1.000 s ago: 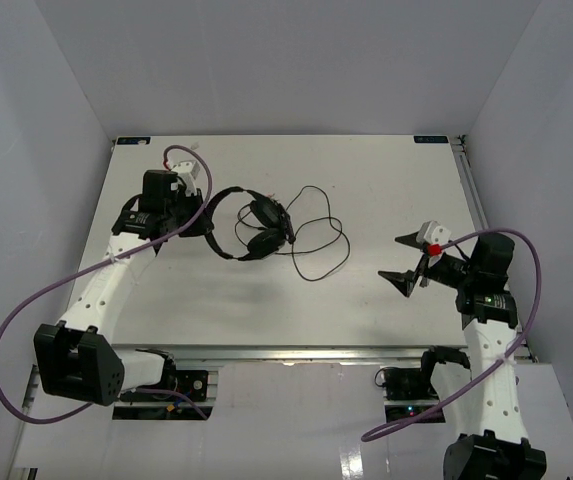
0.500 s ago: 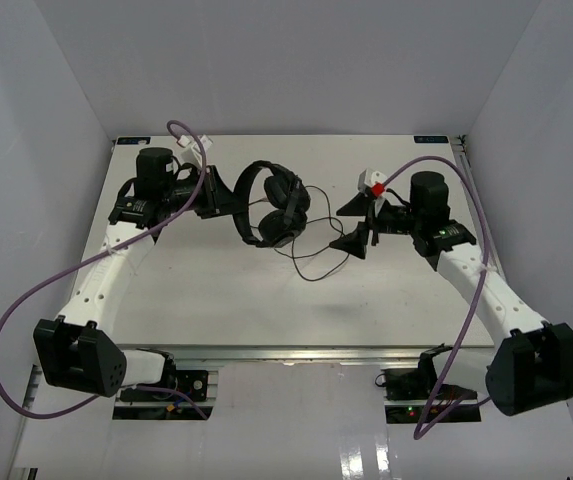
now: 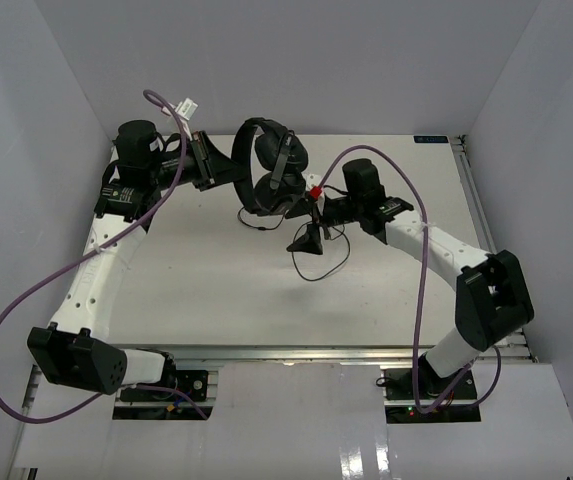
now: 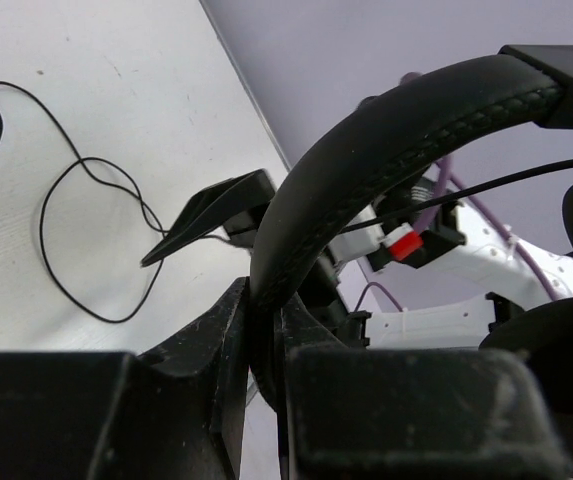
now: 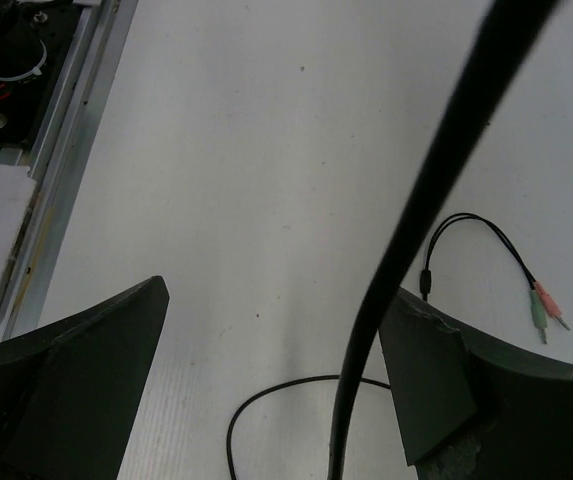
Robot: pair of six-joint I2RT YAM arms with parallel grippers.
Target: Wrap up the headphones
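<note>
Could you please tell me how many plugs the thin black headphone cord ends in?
2: a small pink plug and a small green plug, lying side by side on the white table, at the right of the right wrist view.

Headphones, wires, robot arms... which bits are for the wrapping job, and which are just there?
For the job:
- headphones, headband clamped in the left gripper
- their thin cord and plugs
- right gripper, open at the cord

Just there:
- purple robot cables
- table
</note>
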